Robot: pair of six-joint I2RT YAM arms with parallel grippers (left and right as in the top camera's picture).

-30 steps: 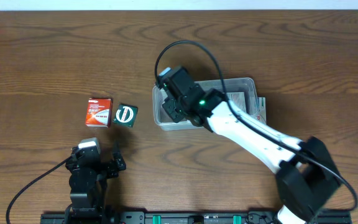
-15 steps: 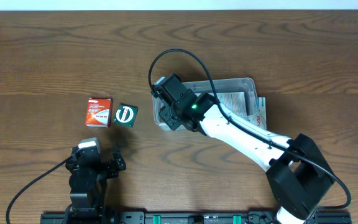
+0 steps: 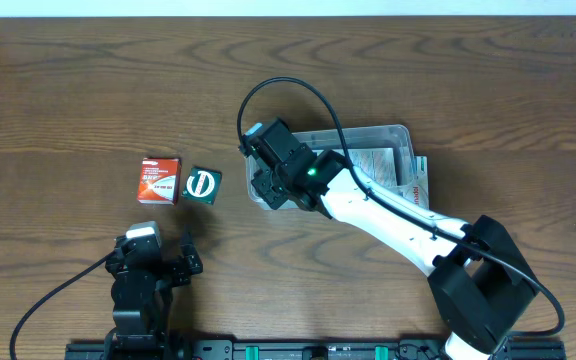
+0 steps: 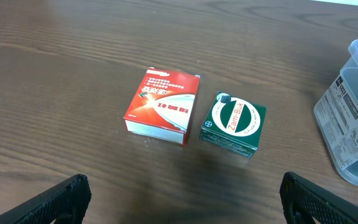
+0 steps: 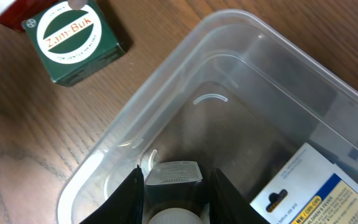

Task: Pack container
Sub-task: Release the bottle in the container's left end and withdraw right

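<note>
The clear plastic container [image 3: 400, 132] stands right of centre; it also shows in the right wrist view [image 5: 166, 81] and at the right edge of the left wrist view [image 4: 353, 118]. My right gripper [image 3: 269, 184] is over the container's left end, shut on a dark bottle [image 5: 173, 174] with a white cap and a paper label, held just inside the tub. A white printed box [image 5: 319, 186] lies inside the tub. A red box [image 3: 158, 180] and a green Zam-Buk box [image 3: 202, 184] lie side by side on the table to the left. My left gripper [image 4: 179, 208] is open and empty, short of them.
A red-and-white pack [image 3: 421, 180] lies against the container's right side. The right arm and its black cable [image 3: 298, 85] stretch across the container. The table is dark brown wood.
My right gripper with the bottle has shifted a little towards me, over the container's left end. The left arm and the two boxes have not moved.
</note>
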